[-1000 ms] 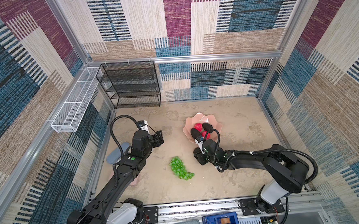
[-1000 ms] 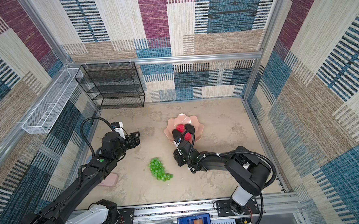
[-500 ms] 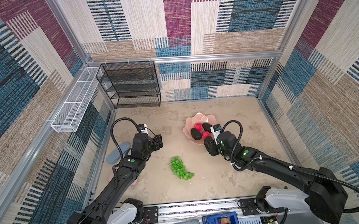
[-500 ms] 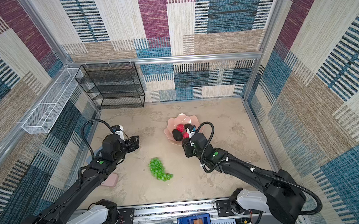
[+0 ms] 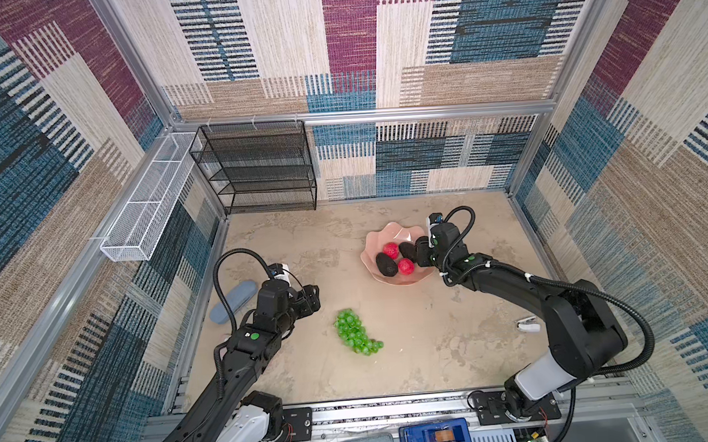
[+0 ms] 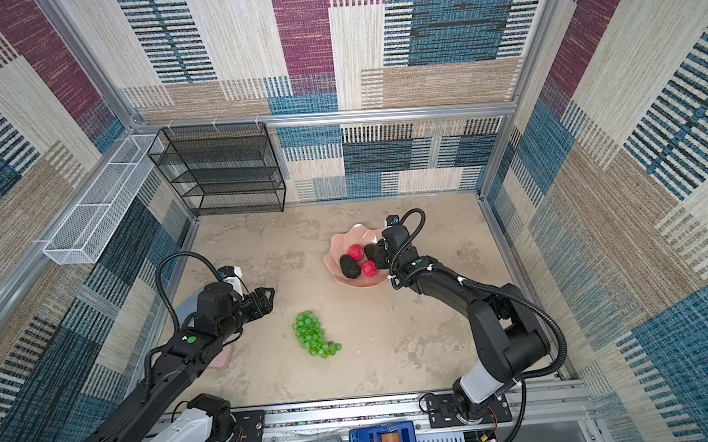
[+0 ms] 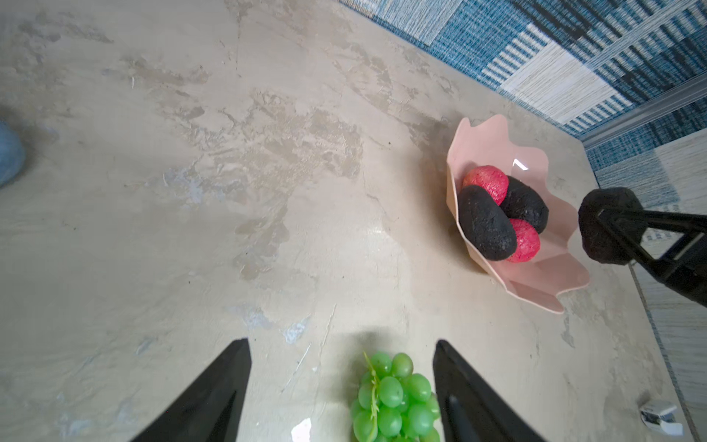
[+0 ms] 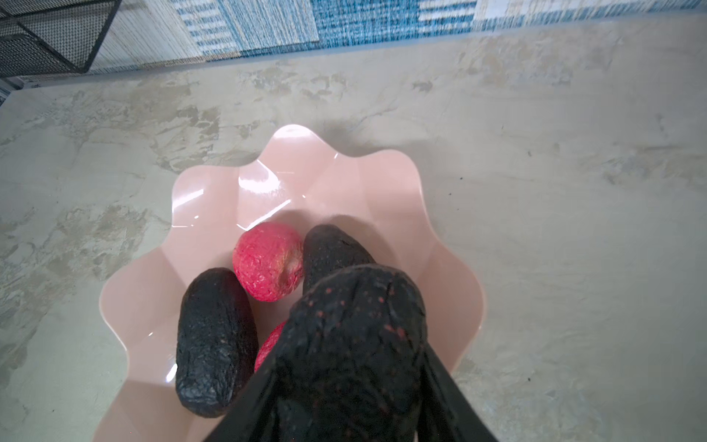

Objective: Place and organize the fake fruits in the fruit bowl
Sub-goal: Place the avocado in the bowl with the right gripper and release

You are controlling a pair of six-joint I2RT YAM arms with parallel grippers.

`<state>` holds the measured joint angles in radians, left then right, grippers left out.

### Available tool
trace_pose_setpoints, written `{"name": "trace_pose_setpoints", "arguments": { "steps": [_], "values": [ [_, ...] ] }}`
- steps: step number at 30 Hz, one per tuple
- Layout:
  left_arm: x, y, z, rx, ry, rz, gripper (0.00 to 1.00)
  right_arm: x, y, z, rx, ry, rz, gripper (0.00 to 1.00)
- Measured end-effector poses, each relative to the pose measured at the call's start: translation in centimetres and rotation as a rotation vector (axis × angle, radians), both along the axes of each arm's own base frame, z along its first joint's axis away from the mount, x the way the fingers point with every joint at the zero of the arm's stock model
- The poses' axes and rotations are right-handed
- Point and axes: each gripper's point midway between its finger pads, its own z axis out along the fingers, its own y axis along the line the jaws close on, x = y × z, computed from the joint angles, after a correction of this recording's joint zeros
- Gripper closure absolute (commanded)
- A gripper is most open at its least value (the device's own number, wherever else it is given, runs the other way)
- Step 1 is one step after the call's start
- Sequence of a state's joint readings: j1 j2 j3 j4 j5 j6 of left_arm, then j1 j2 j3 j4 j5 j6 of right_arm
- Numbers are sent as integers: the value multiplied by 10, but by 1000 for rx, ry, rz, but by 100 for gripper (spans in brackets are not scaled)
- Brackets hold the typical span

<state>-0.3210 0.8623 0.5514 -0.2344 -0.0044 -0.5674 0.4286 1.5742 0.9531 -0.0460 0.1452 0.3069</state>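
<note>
Two avocados and two red fruits lie in the bowl. The third avocado hangs clamped in the right gripper, over the bowl's rim on the gripper's own side, not yet released. Of the fruit, only the grapes remain on the table, just ahead of the left gripper, whose jaws stand wide and empty. The right arm reaches forward with its wrist tipped down.
</note>
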Motion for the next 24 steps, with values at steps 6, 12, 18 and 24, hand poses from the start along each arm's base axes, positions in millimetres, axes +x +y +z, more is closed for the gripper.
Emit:
{"name": "trace_pose_setpoints", "arguments": {
  "steps": [6, 12, 18, 24],
  "values": [
    [-17, -4, -26, -34, 95, -17, 22, 0, -6, -23, 24, 41, -38, 60],
    [-27, -13, -45, -85, 179, -41, 23, 3, -5, -24, 47, 38, -55, 38],
    [-29, -16, -52, -103, 206, -48, 23, 4, -4, -13, 63, 12, -56, 25],
    [-25, -21, -48, -123, 183, -64, 23, -1, 1, 14, 106, -39, -18, 20]
  ]
}}
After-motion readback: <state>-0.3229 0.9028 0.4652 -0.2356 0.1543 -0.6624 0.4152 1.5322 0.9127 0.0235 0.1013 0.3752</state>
